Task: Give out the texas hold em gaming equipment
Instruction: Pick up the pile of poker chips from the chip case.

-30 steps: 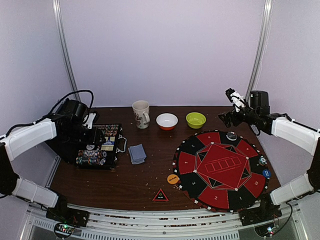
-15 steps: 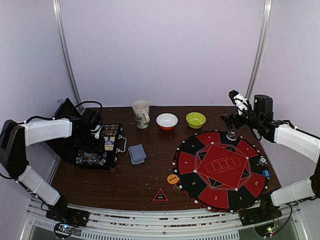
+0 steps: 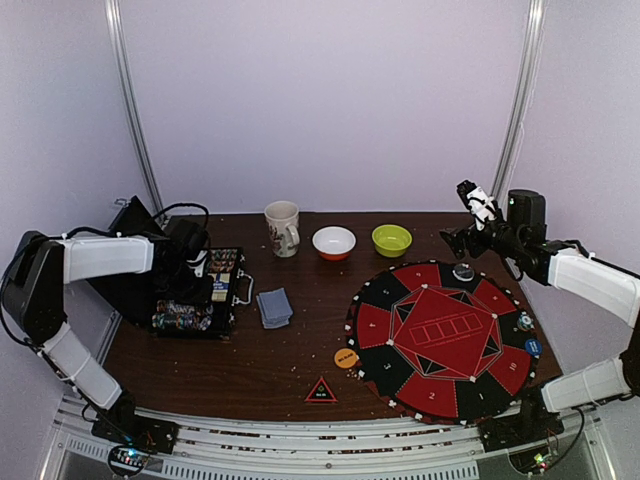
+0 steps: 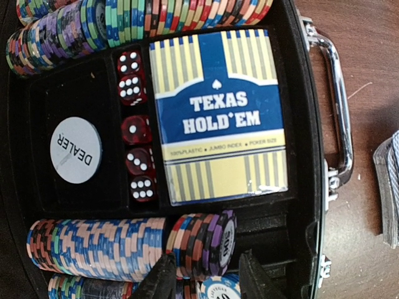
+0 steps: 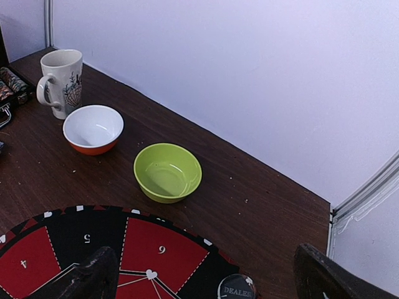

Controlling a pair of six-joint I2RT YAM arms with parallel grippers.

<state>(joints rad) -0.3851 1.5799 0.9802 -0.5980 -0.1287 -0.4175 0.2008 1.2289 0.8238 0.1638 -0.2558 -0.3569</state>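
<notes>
— From overhead, what's laid out?

— Item: open black case (image 3: 200, 292), far left, left gripper (image 3: 193, 266) down over it. Item: blue-grey cards (image 3: 274, 307), a loose stack just right of the case. Item: orange disc (image 3: 346, 357) and red-edged triangle (image 3: 320, 391), both just off the round red-and-black mat (image 3: 440, 340); blue disc (image 3: 532, 346) on the mat's right rim. Mug (image 3: 282, 228), white bowl (image 3: 334, 241) and green bowl (image 3: 391, 239) stand along the back.

— What does the left wrist add?

— The case's insides, too small to read from above. Ribbed rows of striped chips (image 4: 100, 246) on edge, five clear red dice (image 4: 134, 134), a flat white DEALER button (image 4: 76, 150), a glossy blue-and-yellow card box (image 4: 218, 115), a chrome handle (image 4: 333, 106). The black fingers (image 4: 163, 280) straddle the end of a chip row, narrowly apart; whether they pinch it I cannot tell.

— And the right wrist?

— Right gripper (image 5: 202, 280) held up off the mat, jaws spread wide, nothing between them. The white bowl is orange outside. A glassy DEALER disc (image 5: 237, 288) sits at the mat's far edge.
</notes>
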